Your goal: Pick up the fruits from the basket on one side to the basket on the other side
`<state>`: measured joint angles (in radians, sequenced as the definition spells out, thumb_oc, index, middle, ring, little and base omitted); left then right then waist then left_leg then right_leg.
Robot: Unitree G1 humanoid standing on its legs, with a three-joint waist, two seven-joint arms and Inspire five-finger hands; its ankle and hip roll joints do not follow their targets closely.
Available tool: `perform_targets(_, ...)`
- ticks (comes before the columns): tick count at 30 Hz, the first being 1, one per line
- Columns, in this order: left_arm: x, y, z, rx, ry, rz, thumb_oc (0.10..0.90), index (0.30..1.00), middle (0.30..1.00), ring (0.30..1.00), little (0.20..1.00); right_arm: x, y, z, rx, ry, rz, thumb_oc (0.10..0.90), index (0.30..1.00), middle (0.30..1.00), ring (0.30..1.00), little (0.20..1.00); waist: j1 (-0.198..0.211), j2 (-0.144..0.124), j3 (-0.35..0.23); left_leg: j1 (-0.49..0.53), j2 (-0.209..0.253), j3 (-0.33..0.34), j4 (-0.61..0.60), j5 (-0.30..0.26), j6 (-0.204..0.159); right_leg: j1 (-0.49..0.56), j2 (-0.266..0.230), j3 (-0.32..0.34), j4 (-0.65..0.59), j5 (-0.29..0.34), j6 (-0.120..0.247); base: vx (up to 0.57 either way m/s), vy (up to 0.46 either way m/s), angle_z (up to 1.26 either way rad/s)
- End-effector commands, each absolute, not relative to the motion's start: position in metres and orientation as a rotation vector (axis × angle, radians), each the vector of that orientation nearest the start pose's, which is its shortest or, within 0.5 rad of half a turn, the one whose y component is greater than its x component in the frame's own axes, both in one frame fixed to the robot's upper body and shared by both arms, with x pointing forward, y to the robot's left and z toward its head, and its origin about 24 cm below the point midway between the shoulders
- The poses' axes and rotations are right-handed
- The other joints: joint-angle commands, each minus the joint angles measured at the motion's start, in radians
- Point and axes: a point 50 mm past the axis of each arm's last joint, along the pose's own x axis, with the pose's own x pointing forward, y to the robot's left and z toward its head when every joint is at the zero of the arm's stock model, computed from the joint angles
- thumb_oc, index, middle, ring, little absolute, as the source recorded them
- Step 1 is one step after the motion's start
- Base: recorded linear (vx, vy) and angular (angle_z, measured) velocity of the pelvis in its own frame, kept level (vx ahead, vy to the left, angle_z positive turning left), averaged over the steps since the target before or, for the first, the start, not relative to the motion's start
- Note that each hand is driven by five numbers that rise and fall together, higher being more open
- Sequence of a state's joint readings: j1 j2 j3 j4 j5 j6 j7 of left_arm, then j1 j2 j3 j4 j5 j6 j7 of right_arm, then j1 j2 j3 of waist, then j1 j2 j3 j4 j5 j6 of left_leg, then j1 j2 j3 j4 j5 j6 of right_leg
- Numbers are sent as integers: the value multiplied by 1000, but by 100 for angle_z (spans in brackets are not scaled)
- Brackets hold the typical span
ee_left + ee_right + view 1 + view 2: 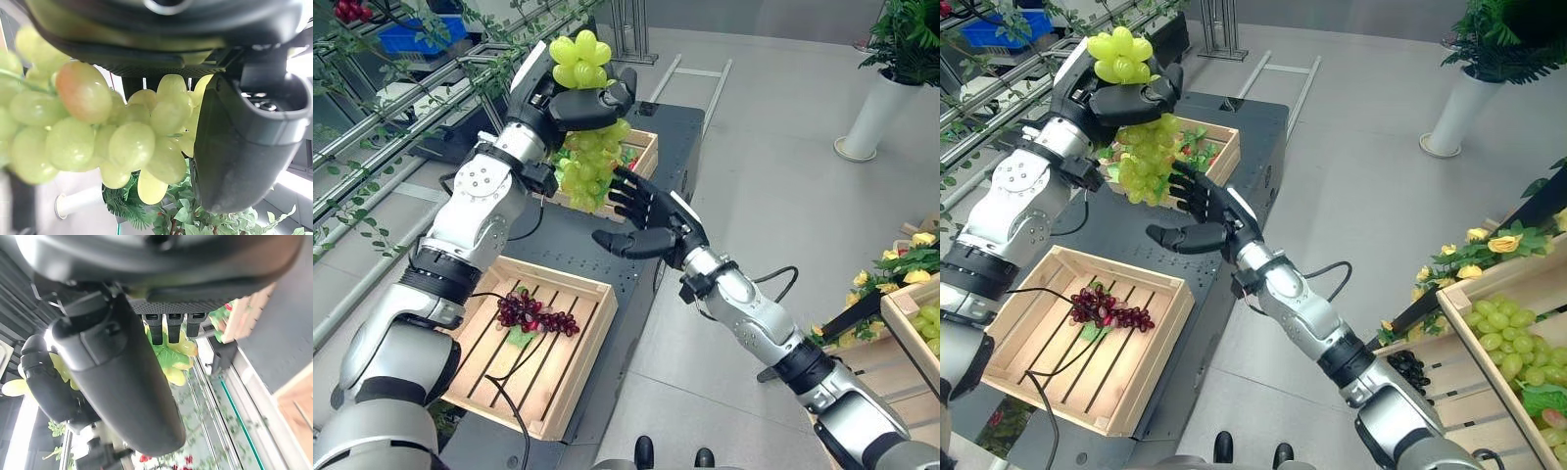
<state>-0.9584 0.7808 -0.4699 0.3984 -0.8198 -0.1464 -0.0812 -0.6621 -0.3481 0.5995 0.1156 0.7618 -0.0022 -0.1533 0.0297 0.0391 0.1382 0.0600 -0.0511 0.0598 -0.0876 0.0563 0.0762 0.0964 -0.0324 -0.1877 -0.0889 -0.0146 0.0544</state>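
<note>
— How far are you with the fruits?

— I judge I am in the middle. My left hand has its fingers curled round a bunch of green grapes and holds it up in the air, above the far crate on the dark table. My right hand is just beside the hanging bunch, low at its side, with the fingers spread and holding nothing. It looks ready to receive the bunch, but this is only my guess.

— What is done already?

— One bunch of dark red grapes lies in the near crate, on a green leaf. If this crate is the goal, one fruit is moved. I cannot be sure which crate is the goal.

— And what is left?

— The green bunch must still be put down in a crate. In the far crate I see some green leaves and something small and red, but my arm hides most of it, so I cannot count what remains there.

— Please count the things.

— Two crates on the table. One green bunch in my hand, one dark red bunch in the near crate. On my right side, on a raised display, stand other crates, one with more green grapes.
</note>
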Motion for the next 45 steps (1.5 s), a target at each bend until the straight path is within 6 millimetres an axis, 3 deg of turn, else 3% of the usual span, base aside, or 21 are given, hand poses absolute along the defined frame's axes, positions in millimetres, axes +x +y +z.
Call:
perform_targets(1,372,168,310,117,-630,-349,400,300,300,300,300,329,-36,197,315,-307,510,800,900,900,900,900,26,-10,-223,-15,-23,-29,0,-62,-31,-43,-18,14,2,47,-8,0,0,0)
perform_targets(10,373,149,309,134,-619,-389,400,300,300,300,300,340,-42,215,249,-363,354,800,900,900,900,900,29,-14,-226,-12,-24,-37,0,-63,-31,-37,-18,13,2,42,-11,0,0,0)
perform_targets(17,373,147,309,88,-613,-419,400,300,300,300,300,343,-35,222,247,-351,388,800,900,900,900,900,34,-17,-226,-11,-26,-43,0,-64,-31,-36,-17,13,2,40,-14,0,0,0)
perform_targets(36,354,116,351,-23,-771,-462,400,300,300,300,300,355,-19,162,177,-48,484,800,900,900,900,900,57,-25,-240,-26,-23,-62,0,-56,-43,-36,-21,-13,2,32,-12,-4,1,2)
perform_targets(39,350,111,353,-36,-774,-492,400,300,300,300,300,357,-20,168,175,-85,475,800,900,900,900,900,61,-25,-239,-26,-23,-68,0,-56,-44,-35,-21,-14,2,32,-13,1,-3,8)
perform_targets(43,346,110,350,-30,-769,-514,400,300,300,300,300,353,-16,192,260,-208,511,800,900,900,900,900,68,-26,-234,-25,-24,-75,0,-55,-44,-32,-19,-14,2,31,-15,-4,-2,3)
perform_targets(44,346,110,348,-20,-764,-517,400,300,300,300,300,351,-16,202,284,-266,506,460,389,389,389,389,70,-25,-234,-24,-25,-79,0,-55,-44,-31,-19,-15,2,30,-15,0,0,0)
perform_targets(45,346,109,347,-12,-760,-517,400,300,300,300,300,350,-16,208,297,-297,498,400,300,300,300,300,71,-25,-233,-24,-25,-80,0,-55,-44,-31,-19,-15,2,30,-15,0,0,0)
